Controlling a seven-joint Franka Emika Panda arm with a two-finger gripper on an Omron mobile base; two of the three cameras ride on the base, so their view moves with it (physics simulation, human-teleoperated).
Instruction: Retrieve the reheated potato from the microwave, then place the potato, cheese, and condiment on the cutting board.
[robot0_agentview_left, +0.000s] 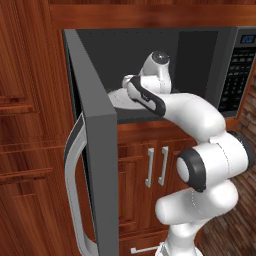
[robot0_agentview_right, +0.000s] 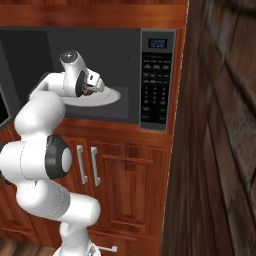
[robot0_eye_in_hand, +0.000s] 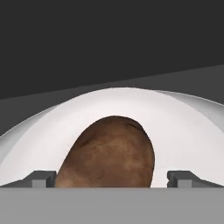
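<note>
The microwave (robot0_agentview_right: 157, 75) stands open, with its door (robot0_agentview_left: 97, 150) swung out to the left. Inside, the brown mottled potato (robot0_eye_in_hand: 109, 153) rests on a white plate (robot0_eye_in_hand: 183, 131). My arm reaches into the cavity. My gripper (robot0_eye_in_hand: 112, 178) is open, one fingertip (robot0_eye_in_hand: 41, 178) on each side of the potato and apart from its skin. From the right base view, the gripper (robot0_agentview_right: 92, 86) hovers over the plate (robot0_agentview_right: 112, 97) with the potato (robot0_agentview_right: 90, 90) just showing under the hand. The cheese, the condiment and the cutting board are out of view.
The open door's curved silver handle (robot0_agentview_left: 72, 185) juts toward the base at the left. Wooden cabinet doors (robot0_agentview_right: 120, 190) sit below the microwave. A tall wooden panel (robot0_agentview_right: 220, 150) closes off the right side. The button panel (robot0_agentview_left: 235, 75) is right of the cavity.
</note>
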